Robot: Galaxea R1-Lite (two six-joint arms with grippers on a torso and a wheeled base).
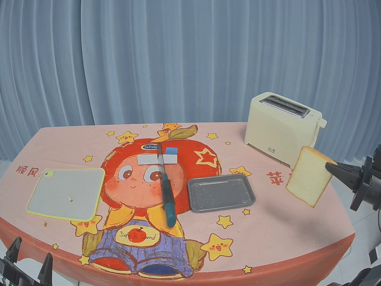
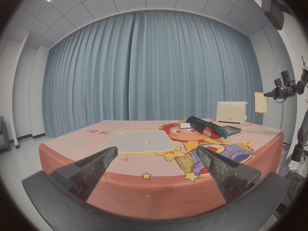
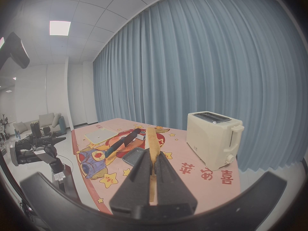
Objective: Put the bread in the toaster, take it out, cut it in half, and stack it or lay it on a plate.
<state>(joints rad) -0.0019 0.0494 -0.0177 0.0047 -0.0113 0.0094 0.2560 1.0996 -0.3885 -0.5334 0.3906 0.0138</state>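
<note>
A slice of bread (image 1: 308, 175) hangs in the air over the table's right end, held upright by its edge in my right gripper (image 1: 332, 167). In the right wrist view the bread (image 3: 153, 145) stands pinched between the two fingers (image 3: 166, 174). The cream toaster (image 1: 282, 127) stands at the back right of the table, its slots empty, just behind the bread. A grey tray (image 1: 221, 192) lies in the middle. A knife with a teal handle (image 1: 169, 203) rests left of the tray. My left gripper (image 2: 154, 164) stands open below the table's front left edge, holding nothing.
A cutting board with a yellow-green rim (image 1: 65, 193) lies at the table's left, with crumbs on and near it. Small white and blue blocks (image 1: 162, 157) prop the knife's blade. A blue curtain hangs behind the table.
</note>
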